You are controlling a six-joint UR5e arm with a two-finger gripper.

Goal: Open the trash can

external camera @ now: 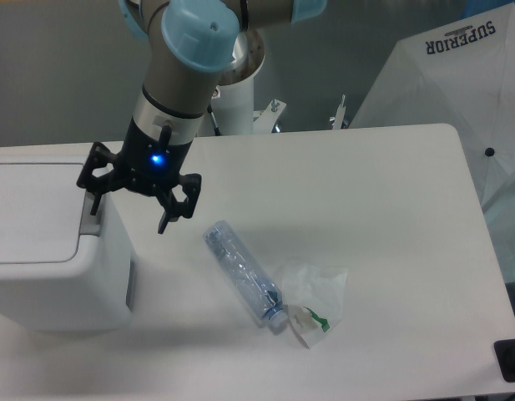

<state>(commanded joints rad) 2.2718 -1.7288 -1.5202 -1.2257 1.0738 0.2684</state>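
While the trash can [48, 251] sits with its lid down, the gripper [130, 205] hangs over its right edge, fingers [167, 219] spread wide and holding nothing.

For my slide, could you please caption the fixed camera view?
Open claw poised at the grey push tab of the closed white trash can, crushed bottle lying nearby.

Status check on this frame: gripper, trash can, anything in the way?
Gripper open, empty, at the grey push tab. Trash can lid flat, closed. Crushed bottle and plastic bag lie off to the side, not blocking.
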